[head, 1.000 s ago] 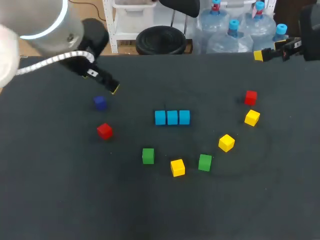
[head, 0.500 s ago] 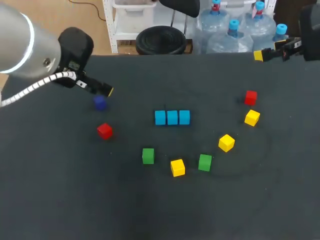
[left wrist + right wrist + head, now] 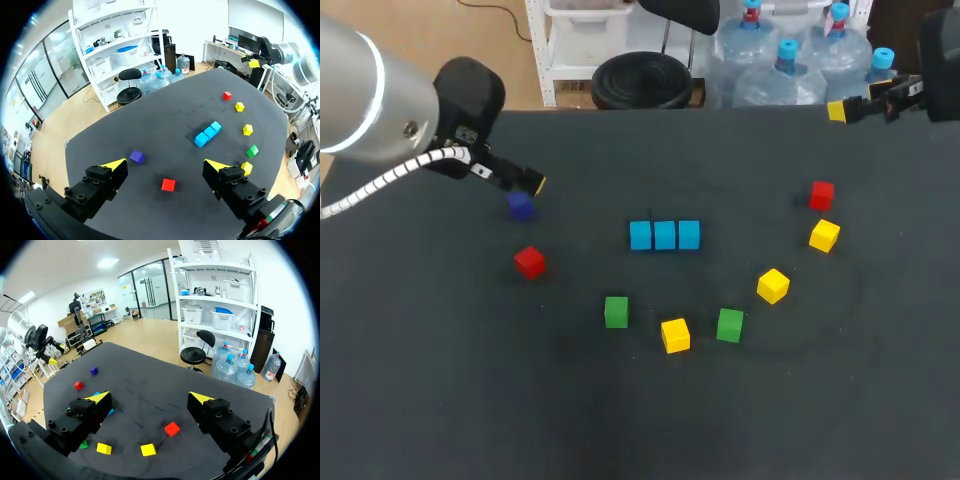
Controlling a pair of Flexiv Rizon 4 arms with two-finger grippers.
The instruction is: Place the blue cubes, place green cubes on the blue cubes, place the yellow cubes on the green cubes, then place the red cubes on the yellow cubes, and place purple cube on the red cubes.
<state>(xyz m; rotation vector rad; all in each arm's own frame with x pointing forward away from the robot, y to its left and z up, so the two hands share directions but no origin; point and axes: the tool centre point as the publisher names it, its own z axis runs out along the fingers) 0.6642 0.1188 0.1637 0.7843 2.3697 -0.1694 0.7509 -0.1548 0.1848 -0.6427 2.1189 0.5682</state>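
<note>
Your left gripper [image 3: 165, 165] hangs over the dark surface [image 3: 620, 420] with its fingers spread wide and nothing in them. A red cube [image 3: 168, 185] lies down between them without touching, the purple cube [image 3: 137, 157] sits just ahead by one finger, and the three blue cubes [image 3: 208, 133] lie farther ahead, touching in a row. Your right gripper [image 3: 150, 398] is spread wide and empty too, by the surface's far edge, with the other red cube [image 3: 172, 429] down between its fingers and two yellow cubes [image 3: 148, 449] near that one. The two green cubes [image 3: 616, 311] and the third yellow cube [image 3: 675, 335] each lie alone on the surface, well apart from both grippers.
</note>
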